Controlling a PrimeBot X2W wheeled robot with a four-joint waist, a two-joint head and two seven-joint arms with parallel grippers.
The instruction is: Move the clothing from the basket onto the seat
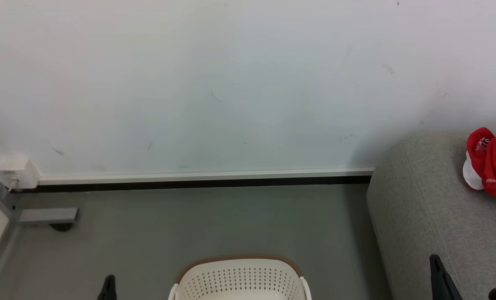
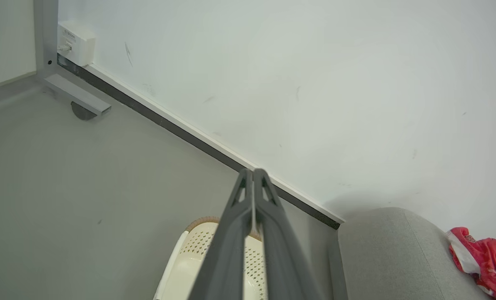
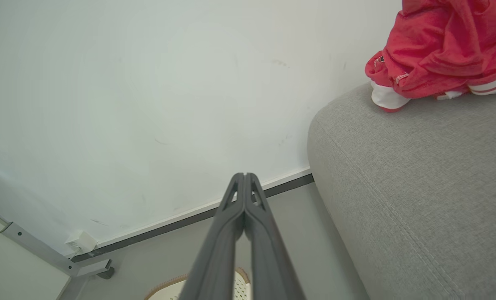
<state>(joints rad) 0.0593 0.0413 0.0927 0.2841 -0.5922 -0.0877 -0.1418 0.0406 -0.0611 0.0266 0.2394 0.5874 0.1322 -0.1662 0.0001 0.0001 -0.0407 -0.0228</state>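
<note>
Red clothing (image 1: 492, 162) with white parts lies on the grey seat (image 1: 431, 216) at the right; it shows too in the left wrist view (image 2: 485, 258) and the right wrist view (image 3: 443, 46). The cream basket (image 1: 240, 278) with a brown rim stands on the floor at the bottom middle; what lies inside is out of view. My left gripper (image 2: 252, 171) is shut with nothing in it, left of the basket (image 2: 198, 258). My right gripper (image 3: 244, 175) is shut and holds nothing, left of the seat (image 3: 418, 187). In the head view their dark fingertips show at the lower left (image 1: 108, 282) and lower right (image 1: 436, 262).
A white wall with a dark skirting strip runs behind the grey floor. A white socket box (image 1: 16, 171) sits at the left corner by a grey metal frame foot (image 1: 48, 216). Bare floor lies between the basket and the wall.
</note>
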